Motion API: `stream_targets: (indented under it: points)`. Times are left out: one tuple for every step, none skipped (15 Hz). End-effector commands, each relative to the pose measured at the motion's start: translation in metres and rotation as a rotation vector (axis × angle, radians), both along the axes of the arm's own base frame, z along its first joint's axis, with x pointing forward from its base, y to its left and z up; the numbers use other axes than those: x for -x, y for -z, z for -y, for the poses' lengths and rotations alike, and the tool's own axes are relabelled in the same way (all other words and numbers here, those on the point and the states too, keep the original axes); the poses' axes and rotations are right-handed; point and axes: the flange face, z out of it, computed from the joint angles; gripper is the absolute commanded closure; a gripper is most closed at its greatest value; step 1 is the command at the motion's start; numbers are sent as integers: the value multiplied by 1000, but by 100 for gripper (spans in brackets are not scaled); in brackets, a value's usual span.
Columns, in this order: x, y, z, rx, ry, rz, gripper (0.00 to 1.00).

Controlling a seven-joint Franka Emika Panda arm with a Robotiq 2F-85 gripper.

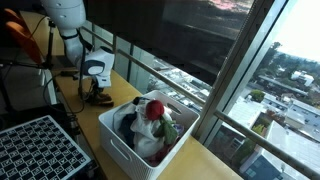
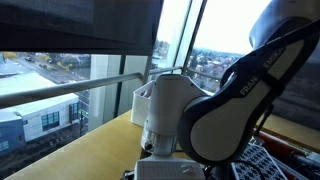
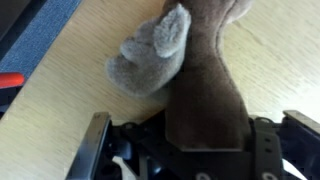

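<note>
In the wrist view a brown plush toy (image 3: pixel 205 85) with a grey fuzzy paw or ear (image 3: pixel 150 55) lies on the light wooden table (image 3: pixel 60 110). My gripper (image 3: pixel 195 135) is low over it and open. Its fingers stand wide on either side of the toy's brown part, which runs back between them toward the palm. In an exterior view the gripper (image 1: pixel 97 93) is down at the table top, to the left of a white bin (image 1: pixel 120 140). The toy itself is hard to make out there. In the view from behind the arm, the arm (image 2: pixel 230 100) hides the gripper and the toy.
The white bin holds soft items, among them a red one (image 1: pixel 155 108) and a green one (image 1: pixel 170 128). A black grid tray (image 1: pixel 40 150) (image 2: pixel 268 160) lies at the front left and also shows in the view behind the arm. A window with a railing (image 1: pixel 170 75) runs along the table's far edge.
</note>
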Motion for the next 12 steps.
stream_targets:
  points:
    - [-13,-35,22,-4,21,39,85]
    - [-18,-50,34,1,35,61,93]
    - [-22,-67,48,6,53,85,98]
    - [-26,-86,64,13,72,113,100]
    - [-30,-102,77,20,94,145,100]
    - [-34,-119,92,29,117,175,100]
    - [-37,-138,109,42,146,209,100]
    - [-39,-157,127,52,168,236,100]
    - [-40,-176,145,61,195,266,100]
    - [-40,-194,163,70,220,295,100]
    - [-39,-212,181,77,238,320,100]
    - [-37,-230,200,88,258,345,100]
